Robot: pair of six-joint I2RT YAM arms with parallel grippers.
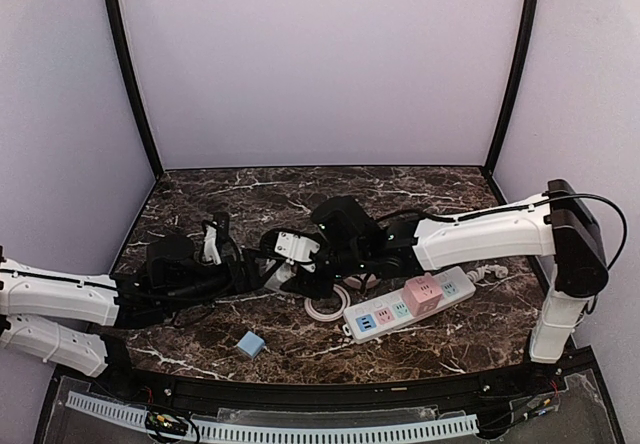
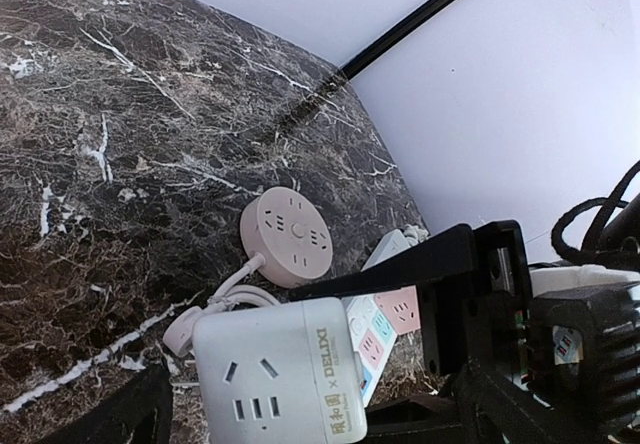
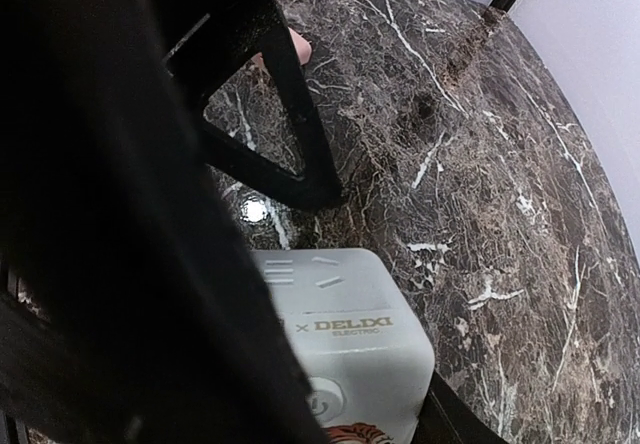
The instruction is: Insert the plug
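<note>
- Top view: finds the white plastic cube socket (image 1: 296, 248) mid-table, between left gripper (image 1: 262, 272) and right gripper (image 1: 318, 256), near a white power strip with pastel outlets (image 1: 400, 309).
- Left wrist: shows the cube between spread left fingers (image 2: 110, 414), not clamped, a strip of dark veined marble table (image 2: 120, 164) in the gap; round pink socket (image 2: 287, 236) just behind.
- Right wrist: shows the right gripper closed against the cube's sides, DELIXI label facing up.

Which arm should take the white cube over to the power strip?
Right, probably. Both arms meet at the white cube, but the power strip lies right of centre, close beside the right arm; the left arm would reach farther across.
</note>
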